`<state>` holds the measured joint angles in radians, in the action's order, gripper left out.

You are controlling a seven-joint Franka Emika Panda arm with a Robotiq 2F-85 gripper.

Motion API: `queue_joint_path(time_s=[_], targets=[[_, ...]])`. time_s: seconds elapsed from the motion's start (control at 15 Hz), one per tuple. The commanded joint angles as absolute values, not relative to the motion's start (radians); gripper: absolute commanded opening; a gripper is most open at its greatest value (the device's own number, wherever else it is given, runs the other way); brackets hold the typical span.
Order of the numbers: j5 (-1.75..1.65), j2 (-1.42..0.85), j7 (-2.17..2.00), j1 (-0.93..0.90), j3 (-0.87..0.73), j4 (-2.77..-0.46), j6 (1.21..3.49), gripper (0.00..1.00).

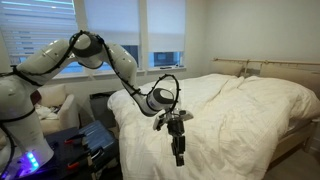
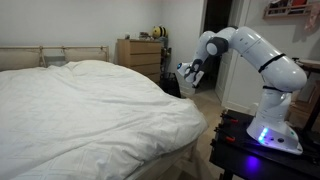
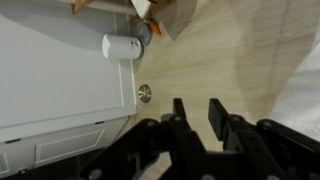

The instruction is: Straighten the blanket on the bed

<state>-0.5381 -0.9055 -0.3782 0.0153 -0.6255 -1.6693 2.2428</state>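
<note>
The puffy off-white blanket [image 1: 240,110] covers the bed [image 1: 280,68] in both exterior views and hangs over its foot end [image 2: 100,110]. The light wood headboard [image 2: 40,55] shows at the far end. My gripper [image 1: 179,155] hangs beside the foot corner of the bed, pointing slantwise down, apart from the blanket. In an exterior view it is next to the bed's foot corner [image 2: 187,75]. In the wrist view the fingers [image 3: 198,112] are open with a gap between them and nothing held; wooden floor lies beyond them.
A wooden dresser [image 2: 138,55] stands by the wall. A white armchair [image 1: 55,103] sits under the window. A white door [image 3: 55,90], a round doorstop [image 3: 145,93] and a white cylinder [image 3: 120,46] are on the floor side. The robot base [image 2: 275,130] stands near the foot of the bed.
</note>
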Motion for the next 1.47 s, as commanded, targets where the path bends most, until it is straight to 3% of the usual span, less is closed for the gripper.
queue_joint_path(time_s=[0.0, 0.27, 0.33, 0.93, 1.4], targets=[[-0.576, -0.812, -0.362, 0.023, -0.616, -1.76, 2.222, 0.63], [-0.576, -0.787, -0.382, 0.017, -0.582, -1.744, 2.234, 0.95], [-0.574, -0.78, -0.386, 0.016, -0.567, -1.736, 2.24, 0.99], [-0.613, -0.747, -0.417, -0.028, -0.458, -1.683, 2.411, 1.0], [-0.403, -0.662, -0.375, 0.04, -0.362, -1.735, 2.591, 1.0]])
